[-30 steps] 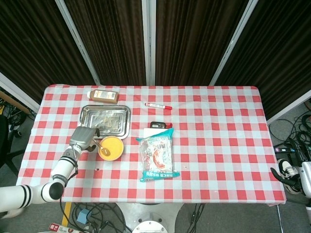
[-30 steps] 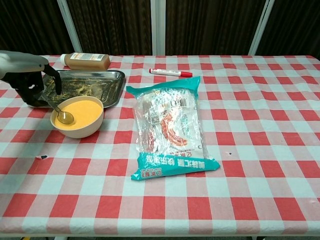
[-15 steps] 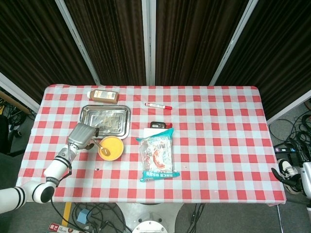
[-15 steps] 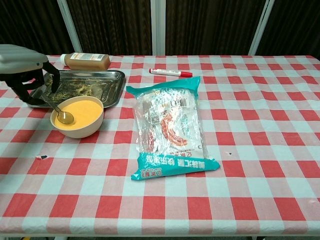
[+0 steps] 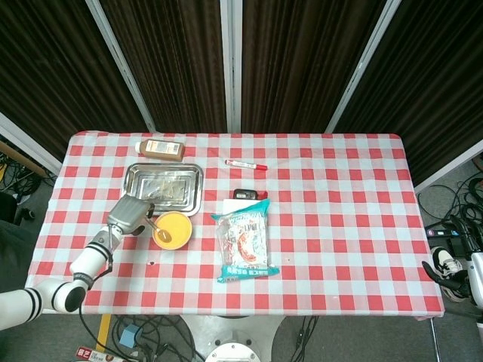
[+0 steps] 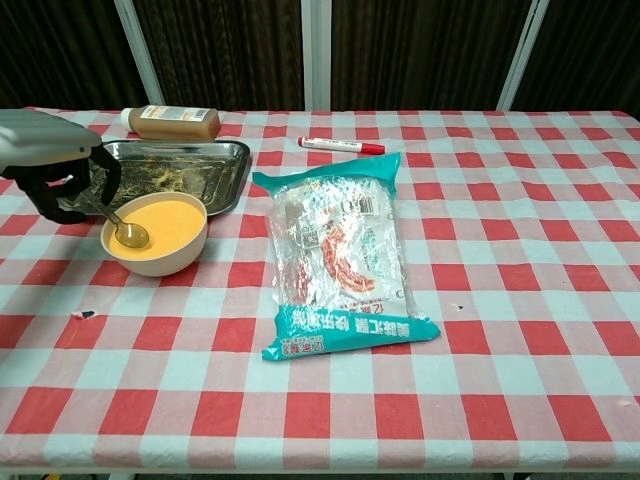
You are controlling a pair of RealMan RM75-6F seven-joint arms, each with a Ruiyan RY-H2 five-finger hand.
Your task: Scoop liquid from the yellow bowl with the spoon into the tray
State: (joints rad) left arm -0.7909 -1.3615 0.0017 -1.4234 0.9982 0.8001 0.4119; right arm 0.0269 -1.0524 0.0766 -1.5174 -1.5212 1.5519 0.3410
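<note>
The yellow bowl (image 6: 155, 232) (image 5: 172, 229) holds orange-yellow liquid and stands just in front of the metal tray (image 6: 190, 167) (image 5: 164, 184). My left hand (image 6: 55, 165) (image 5: 130, 214) is left of the bowl and grips the handle of a spoon (image 6: 117, 223) (image 5: 155, 225). The spoon's head lies in the liquid at the bowl's left side. The tray's bottom looks smeared with residue. My right hand is off the table, at the right edge of the head view.
A brown bottle (image 6: 170, 121) lies behind the tray. A red marker (image 6: 340, 145) lies mid-table at the back. A large snack packet (image 6: 340, 250) lies right of the bowl, with a small black object (image 5: 245, 194) behind it.
My left hand shifted slightly by the bowl's left rim. The spoon stays in the liquid, and its head barely moved.
</note>
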